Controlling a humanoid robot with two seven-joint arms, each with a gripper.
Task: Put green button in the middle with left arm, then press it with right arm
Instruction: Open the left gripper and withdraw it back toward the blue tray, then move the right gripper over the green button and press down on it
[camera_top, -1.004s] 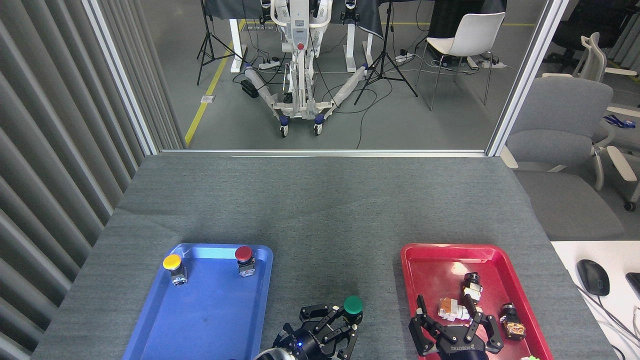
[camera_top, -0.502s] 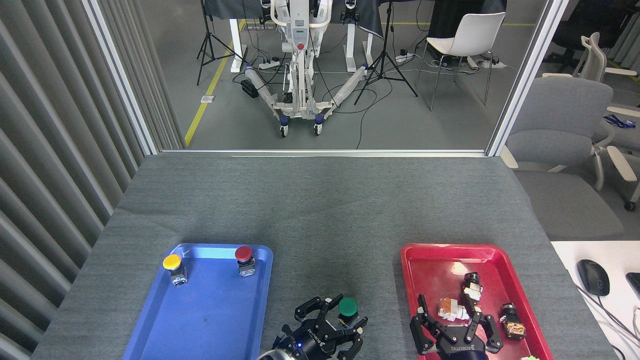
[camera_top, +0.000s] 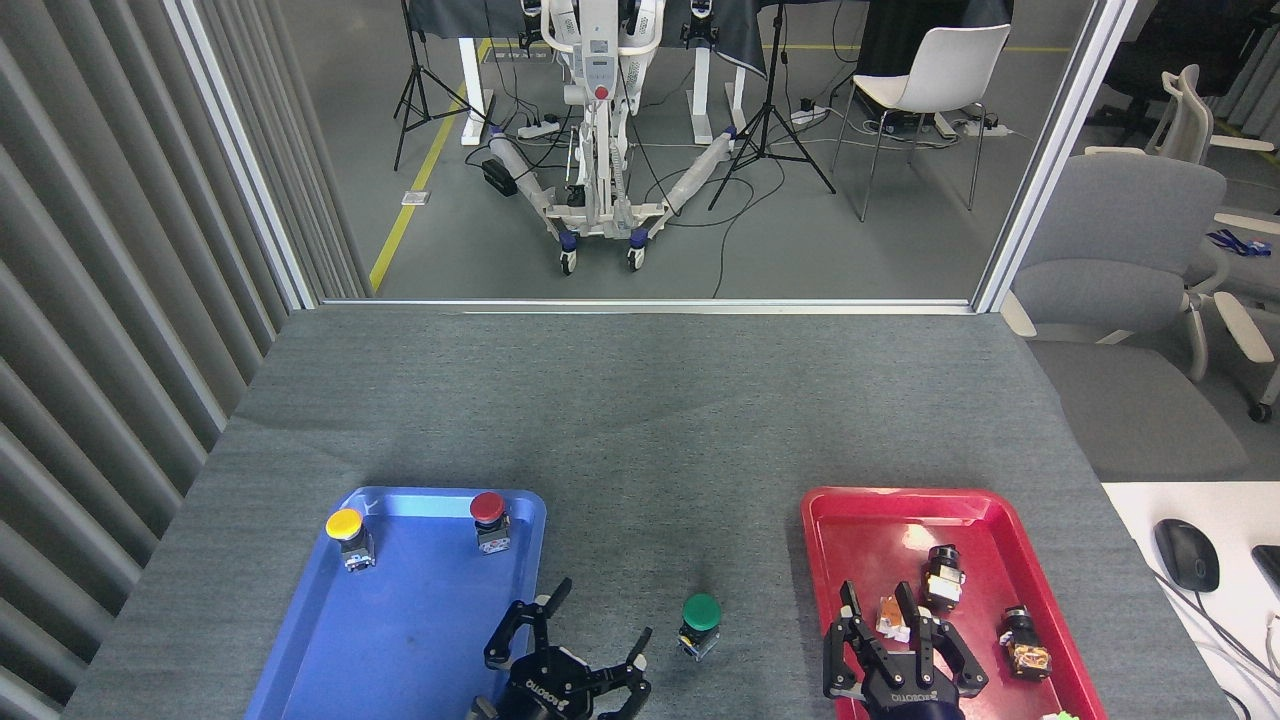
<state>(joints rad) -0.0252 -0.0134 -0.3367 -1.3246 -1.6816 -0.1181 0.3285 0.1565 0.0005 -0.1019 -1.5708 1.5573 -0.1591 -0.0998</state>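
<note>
At the near edge of the table, the left gripper (camera_top: 585, 640) hangs with its fingers spread wide and holding nothing; half a second earlier those fingers were still around the green button, and now the gripper has drawn back to the left, partly over the corner of the blue tray (camera_top: 330, 640). The green button (camera_top: 700, 625) stands upright and alone on the middle (camera_top: 660, 450), the bare grey covering between the two trays, just right of the left gripper and clear of its fingertips. It sits nearly where it was a moment ago.

To the right, the right gripper (camera_top: 898, 625) hovers over the near part of the red tray (camera_top: 860, 510) with its fingers open and nothing between them. It has shifted slightly since the earlier frame, its fingers now drawn closer together and pointing up the tray. Small dark and orange parts (camera_top: 1022, 640) lie in the red tray beside it.

Farther up the blue tray, the yellow button (camera_top: 346, 535) and the red button (camera_top: 489, 518) stand near its far edge, unmoved.
</note>
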